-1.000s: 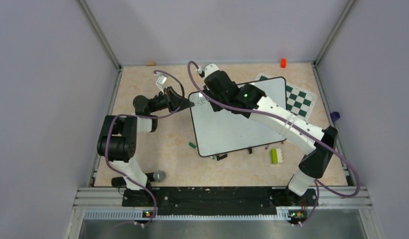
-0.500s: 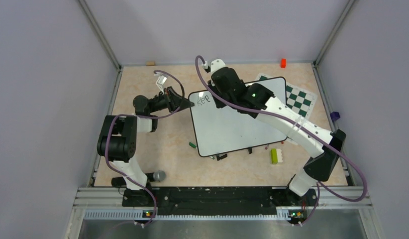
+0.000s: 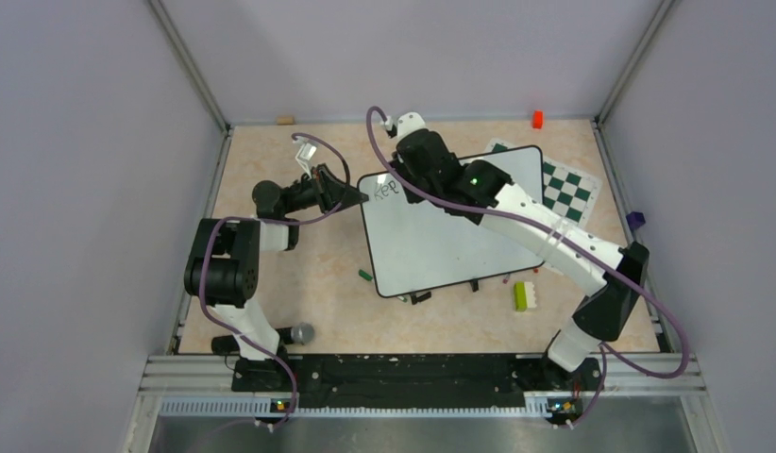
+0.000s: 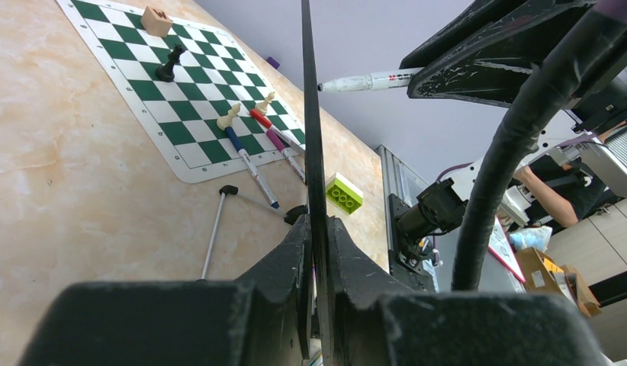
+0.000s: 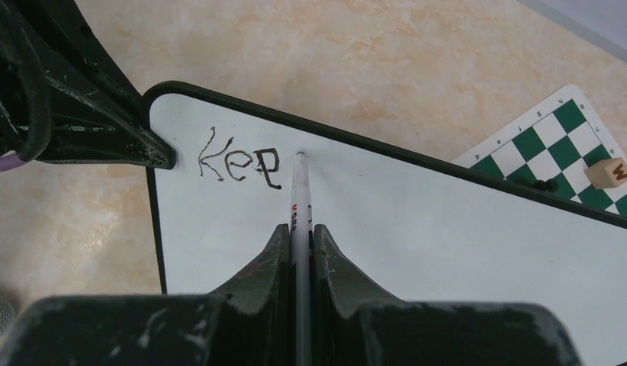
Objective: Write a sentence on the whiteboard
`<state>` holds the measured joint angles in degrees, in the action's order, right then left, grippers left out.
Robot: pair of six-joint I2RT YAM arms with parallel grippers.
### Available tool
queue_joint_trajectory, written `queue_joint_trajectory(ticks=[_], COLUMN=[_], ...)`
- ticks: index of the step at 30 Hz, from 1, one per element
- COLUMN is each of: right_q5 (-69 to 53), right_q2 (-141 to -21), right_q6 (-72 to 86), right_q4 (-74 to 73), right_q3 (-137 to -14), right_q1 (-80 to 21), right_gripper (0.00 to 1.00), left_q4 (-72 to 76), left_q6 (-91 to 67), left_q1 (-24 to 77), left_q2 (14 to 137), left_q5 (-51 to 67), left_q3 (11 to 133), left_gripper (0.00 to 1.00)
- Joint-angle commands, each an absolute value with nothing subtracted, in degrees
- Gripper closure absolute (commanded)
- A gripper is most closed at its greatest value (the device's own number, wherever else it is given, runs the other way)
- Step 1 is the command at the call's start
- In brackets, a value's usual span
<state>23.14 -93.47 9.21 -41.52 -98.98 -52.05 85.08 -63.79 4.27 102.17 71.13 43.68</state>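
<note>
R gripper w/ marker by sentence

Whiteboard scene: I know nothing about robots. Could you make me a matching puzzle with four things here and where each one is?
Things:
1. marker
2. whiteboard
3. lime brick
4. orange block

Places:
A. lying beside the board's near right corner
B. rim pinched by the left gripper
C. at the far edge of the table
D. held in the right gripper

Pairs: 1-D, 2-B, 3-A, 4-C.
</note>
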Motion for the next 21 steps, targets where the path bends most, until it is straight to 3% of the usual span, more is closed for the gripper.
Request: queue_joint_trajectory(ticks=[1, 21], right_q5=[24.25, 19.49], right_q2=[-94.29, -91.08], right_q6=[9.50, 10.57], right_q4=[-39.09, -42.52], right_q3=[-98.67, -92.90], right_q1=[-51.50, -51.48], right_gripper=[1.00, 1.00], left_q4=[88.46, 88.20], left_q6=[-61.96, -61.96], left_q1=[4.39, 4.39], left_q2=[101.36, 101.45], left_q5=[72.63, 72.71], left_q3=[43.26, 43.24], left_gripper=[0.90, 0.91])
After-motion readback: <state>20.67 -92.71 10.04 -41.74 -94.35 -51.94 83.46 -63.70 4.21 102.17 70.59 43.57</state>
